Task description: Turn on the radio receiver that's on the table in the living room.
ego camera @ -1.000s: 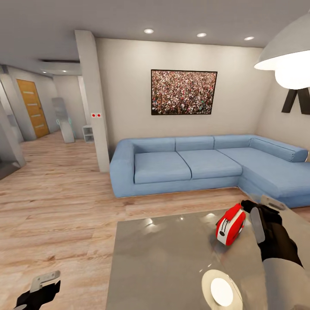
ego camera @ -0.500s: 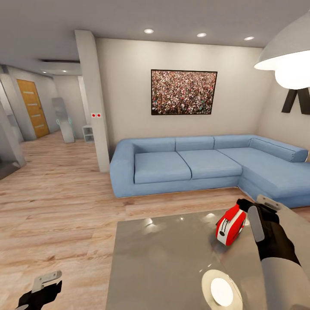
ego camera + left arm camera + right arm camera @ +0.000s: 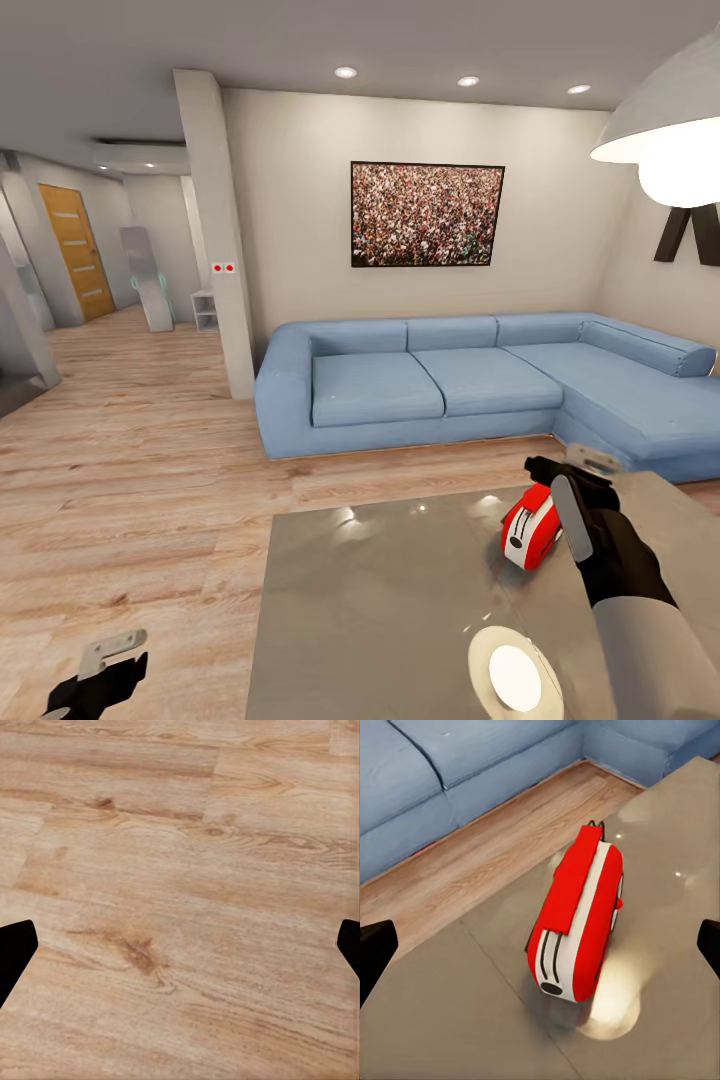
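The right gripper (image 3: 572, 478) is hanging with its fingers spread wide apart, just above and behind the radio receiver (image 3: 530, 527), not visibly touching it. Under it, the radio receiver is standing on its narrow edge on the glossy grey table (image 3: 380, 600), near the far right corner. Beyond the gripper, the light-blue sofa (image 3: 470, 385) is lining the wall of the living room. Far off to its left, the left gripper (image 3: 100, 668) is hovering low over the wood floor (image 3: 180, 900), fingers apart.
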Controlling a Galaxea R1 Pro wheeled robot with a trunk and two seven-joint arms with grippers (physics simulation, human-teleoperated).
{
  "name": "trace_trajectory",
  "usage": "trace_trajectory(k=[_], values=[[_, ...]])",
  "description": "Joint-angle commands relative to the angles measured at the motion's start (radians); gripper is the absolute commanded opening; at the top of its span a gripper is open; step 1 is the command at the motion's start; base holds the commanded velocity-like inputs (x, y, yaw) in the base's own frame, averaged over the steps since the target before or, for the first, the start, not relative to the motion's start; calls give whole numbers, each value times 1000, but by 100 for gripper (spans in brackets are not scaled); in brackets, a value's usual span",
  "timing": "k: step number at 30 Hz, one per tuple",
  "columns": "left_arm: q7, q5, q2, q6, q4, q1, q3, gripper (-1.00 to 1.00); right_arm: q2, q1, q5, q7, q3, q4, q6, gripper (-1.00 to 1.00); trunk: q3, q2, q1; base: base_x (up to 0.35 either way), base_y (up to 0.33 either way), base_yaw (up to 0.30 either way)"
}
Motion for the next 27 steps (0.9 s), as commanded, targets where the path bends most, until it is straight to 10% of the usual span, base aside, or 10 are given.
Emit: trace_trajectory(k=[1, 13, 27], values=[[-1, 1, 0, 0, 0, 0, -1, 100, 0, 0, 0, 0, 1, 0, 0, 100, 0, 0, 0, 0, 0, 0], [-9, 7, 2, 0, -3, 0, 0, 100, -3, -1, 8, -3, 2, 3, 165, 100, 0, 0, 0, 0, 0, 0], [-7, 2, 2, -61, -2, 0, 0, 100, -117, -118, -1, 4, -9, 51, 184, 100, 0, 0, 0, 0, 0, 0]])
